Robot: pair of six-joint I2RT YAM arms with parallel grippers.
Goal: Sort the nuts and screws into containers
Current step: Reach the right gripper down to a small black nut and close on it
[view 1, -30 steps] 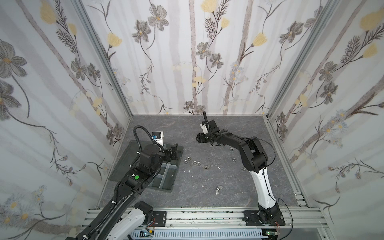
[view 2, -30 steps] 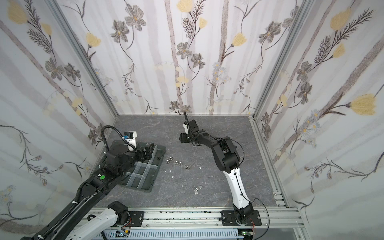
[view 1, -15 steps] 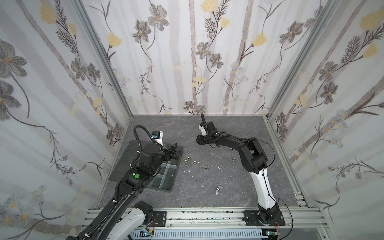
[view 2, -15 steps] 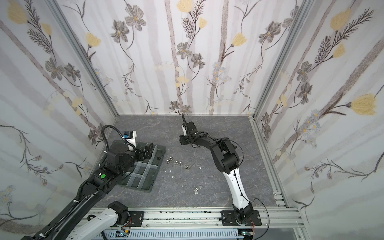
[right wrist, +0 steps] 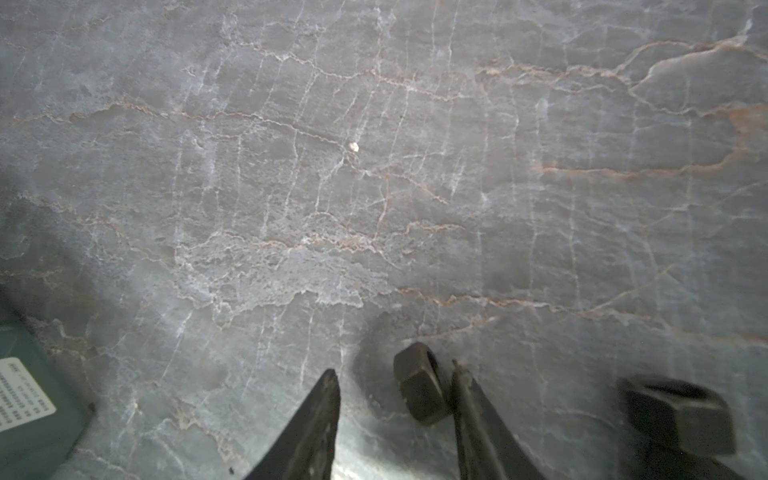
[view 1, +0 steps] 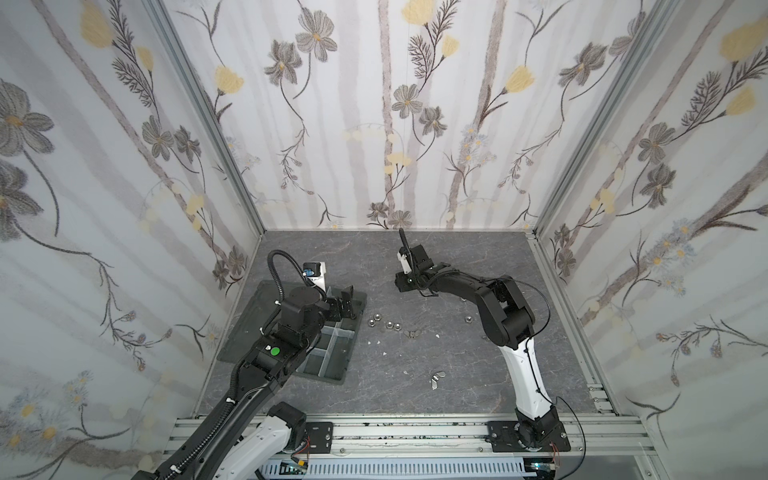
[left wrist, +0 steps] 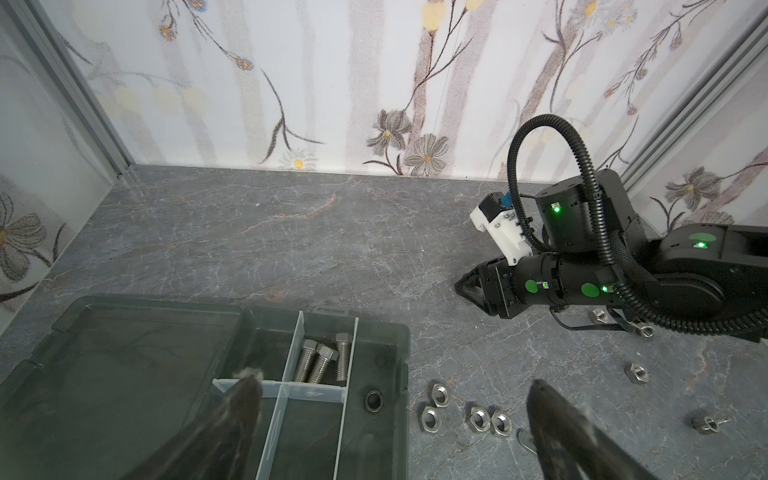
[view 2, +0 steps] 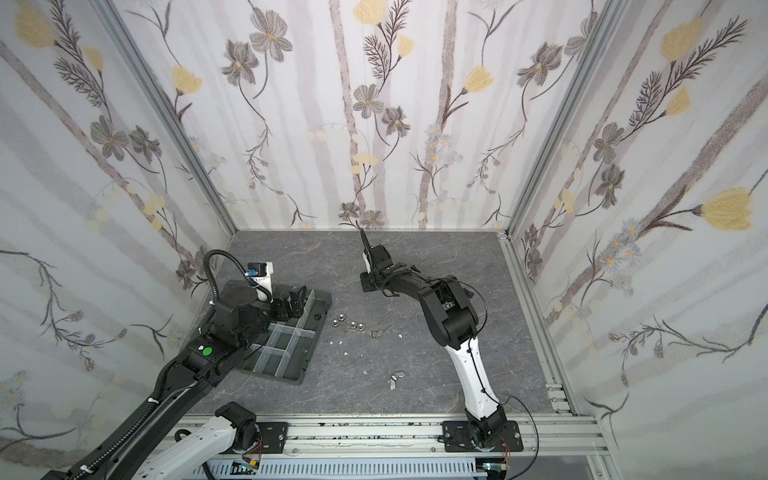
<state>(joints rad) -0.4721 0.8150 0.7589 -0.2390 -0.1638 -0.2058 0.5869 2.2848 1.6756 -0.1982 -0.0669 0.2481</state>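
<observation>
On the grey marbled table (view 1: 374,257), left of centre in both top views, the organiser tray (left wrist: 386,449) lies with its flat lid panel (left wrist: 124,374) opened out beside it. The left gripper (left wrist: 392,381) hangs above the far end of the tray, fingers (left wrist: 237,415) spread to full width and holding nothing. One tip is over the dividers, the other over the table just beside the loose silver hex nuts (left wrist: 478,417). The right gripper (right wrist: 394,368) is low over the table's far middle, fingers (right wrist: 316,424) part-way apart. A black hex nut (right wrist: 419,388) sits tilted on edge between them, close against one finger with a clear gap to the other; no two-sided grip is seen. A second black hex piece (right wrist: 681,415) lies outside the fingers, beyond the one nearest the nut. Three silver screws (left wrist: 320,359) lie side by side in one far compartment, and a dark ring-shaped nut (left wrist: 374,401) sits in the undivided strip next to it. Four silver hex nuts are clustered just off the tray wall, with others and a wing nut (left wrist: 706,424) scattered beyond. Writing: a white label (right wrist: 20,399) at the edge of the right wrist view carries printed lines, too blurred to read.
</observation>
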